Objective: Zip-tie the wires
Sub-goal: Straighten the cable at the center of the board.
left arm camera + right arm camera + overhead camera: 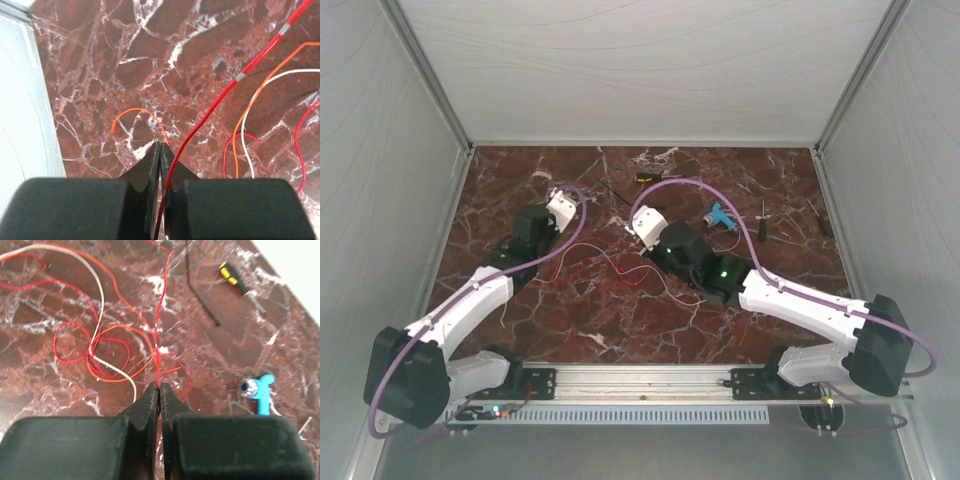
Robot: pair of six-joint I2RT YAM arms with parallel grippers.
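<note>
The wires (100, 347) are thin red, orange and white strands lying in loose loops on the marble table (570, 330). In the top view they show faintly between the arms (620, 272). My right gripper (159, 386) is shut on a red wire (157, 320) that runs straight away from its tips. My left gripper (161, 146) is shut, and a red wire with grey bands (220, 97) runs over its right finger into the gap. An orange strand (135, 111) ends at the left tips. In the top view the left gripper (563, 200) is at the back left and the right gripper (644, 226) is near the middle.
A black zip tie (200, 295) and a yellow-and-black screwdriver (234, 279) lie beyond the right gripper. A blue tool (257, 390) lies to its right and also shows in the top view (722, 217). More small tools (762, 222) lie at the back right. A white side wall (30, 125) stands left of the left gripper.
</note>
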